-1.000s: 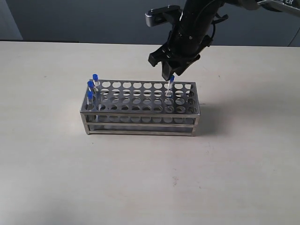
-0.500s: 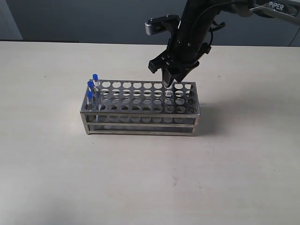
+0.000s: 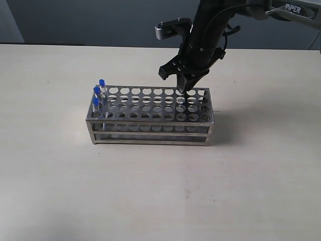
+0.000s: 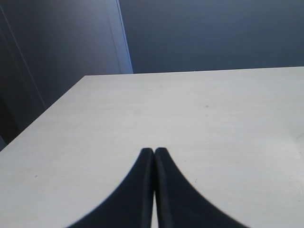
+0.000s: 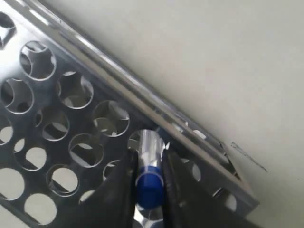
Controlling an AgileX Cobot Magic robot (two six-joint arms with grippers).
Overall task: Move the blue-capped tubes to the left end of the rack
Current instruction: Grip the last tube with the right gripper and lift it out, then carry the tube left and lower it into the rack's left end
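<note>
Soft even light; glare on rack

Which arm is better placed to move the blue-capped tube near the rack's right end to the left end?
The right arm. Its tool grips the thin clear tube with the blue cap, standing in the shiny steel test-tube rack. The left tool is shut, with only beige table in its view.
</note>
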